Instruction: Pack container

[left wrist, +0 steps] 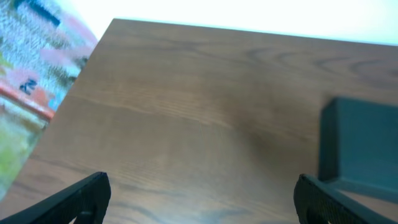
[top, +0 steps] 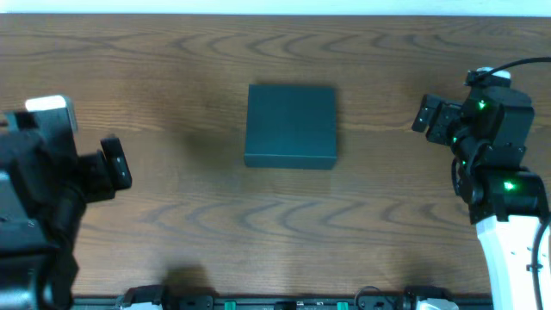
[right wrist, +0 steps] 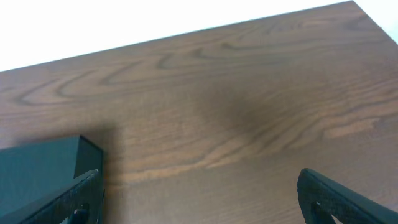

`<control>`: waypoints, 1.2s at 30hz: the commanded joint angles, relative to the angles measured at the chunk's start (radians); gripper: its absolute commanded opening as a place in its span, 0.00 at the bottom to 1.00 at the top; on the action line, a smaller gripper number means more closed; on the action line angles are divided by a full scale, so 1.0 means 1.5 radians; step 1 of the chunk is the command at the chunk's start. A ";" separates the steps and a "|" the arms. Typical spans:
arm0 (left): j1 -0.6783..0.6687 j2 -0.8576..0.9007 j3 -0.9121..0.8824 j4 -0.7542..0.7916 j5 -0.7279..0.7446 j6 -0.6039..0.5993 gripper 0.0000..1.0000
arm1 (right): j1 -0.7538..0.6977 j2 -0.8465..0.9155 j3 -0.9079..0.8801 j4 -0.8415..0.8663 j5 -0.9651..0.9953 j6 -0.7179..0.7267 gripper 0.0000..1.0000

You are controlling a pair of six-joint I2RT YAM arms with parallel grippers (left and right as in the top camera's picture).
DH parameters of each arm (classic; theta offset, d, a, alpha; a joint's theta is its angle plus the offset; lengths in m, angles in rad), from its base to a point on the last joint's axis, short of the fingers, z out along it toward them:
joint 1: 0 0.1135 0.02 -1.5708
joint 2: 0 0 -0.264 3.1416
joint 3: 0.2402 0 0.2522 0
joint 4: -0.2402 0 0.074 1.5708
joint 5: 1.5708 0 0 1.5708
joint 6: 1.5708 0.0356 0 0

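The container (top: 291,125) is a dark teal-green cardboard box, closed, in the middle of the wooden table. It also shows at the right edge of the left wrist view (left wrist: 364,140) and at the lower left of the right wrist view (right wrist: 40,171). My left gripper (top: 116,164) is open and empty, well to the left of the box; its fingers sit wide apart in the left wrist view (left wrist: 202,196). My right gripper (top: 428,114) is open and empty, to the right of the box, its fingers wide apart in the right wrist view (right wrist: 199,193).
A blurred colourful surface (left wrist: 31,93) lies beyond the table's left edge in the left wrist view. The table's far edge (top: 275,15) meets a white wall. Dark fittings (top: 284,301) line the front edge.
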 commanded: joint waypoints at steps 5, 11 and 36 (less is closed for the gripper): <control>0.059 -0.233 -0.362 0.152 0.019 0.009 0.95 | -0.005 0.000 0.002 -0.001 -0.001 -0.008 0.99; 0.059 -0.397 -0.601 0.256 0.045 -0.017 0.95 | -0.005 0.000 0.002 -0.001 -0.001 -0.008 0.99; 0.057 -0.630 -0.942 0.371 0.112 -0.054 0.95 | -0.005 0.000 0.002 -0.001 -0.001 -0.008 0.99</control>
